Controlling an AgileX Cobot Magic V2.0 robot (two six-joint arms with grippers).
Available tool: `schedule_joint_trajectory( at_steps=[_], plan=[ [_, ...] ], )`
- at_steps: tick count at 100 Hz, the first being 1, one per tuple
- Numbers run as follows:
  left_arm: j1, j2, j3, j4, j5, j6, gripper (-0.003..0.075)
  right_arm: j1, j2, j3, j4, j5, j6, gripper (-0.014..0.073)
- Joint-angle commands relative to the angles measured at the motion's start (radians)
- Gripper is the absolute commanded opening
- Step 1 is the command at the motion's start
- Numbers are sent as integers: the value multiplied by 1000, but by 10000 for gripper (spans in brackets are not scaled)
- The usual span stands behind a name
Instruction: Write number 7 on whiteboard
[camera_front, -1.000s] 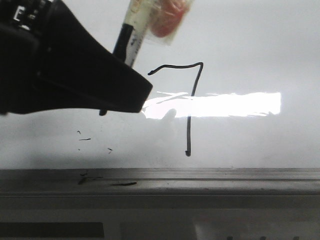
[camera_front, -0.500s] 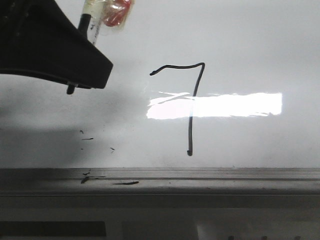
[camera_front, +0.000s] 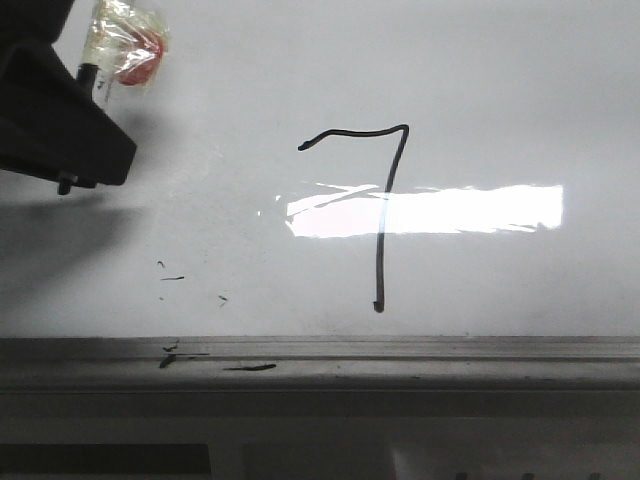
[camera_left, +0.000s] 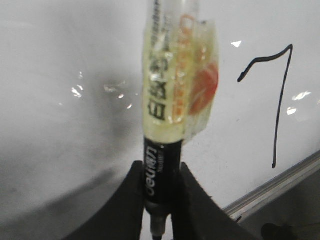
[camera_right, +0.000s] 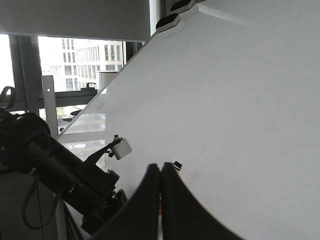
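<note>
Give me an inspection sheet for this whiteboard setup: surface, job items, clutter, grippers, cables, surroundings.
Surface: whiteboard glossy, glare band across the middle, grey ledge below.
Job's things: number 7 drawn; marker off the line.
Clutter: stray flecks on the board, dark marks on the ledge.
Grippers: left gripper shut on the marker; right gripper shut, empty.
Cables: hanging from the left arm.
Surroundings: window with buildings beyond.

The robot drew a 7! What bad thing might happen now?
The left gripper is shut on the marker, close to the whiteboard. A slip might add a stray line like the flecks already there. Brushing the 7 might also smear it if the ink is wet.
</note>
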Motion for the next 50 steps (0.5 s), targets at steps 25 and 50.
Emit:
schedule_joint_trajectory(
  at_steps=[25, 50],
  plan=[
    [-7, 55, -34, -12, -108, -107, -21, -2, 5, -24, 13, 16, -4, -64],
    [-9, 96, -34, -18, -117, -112, -21, -2, 5, -24, 13, 16, -4, -64]
  ],
)
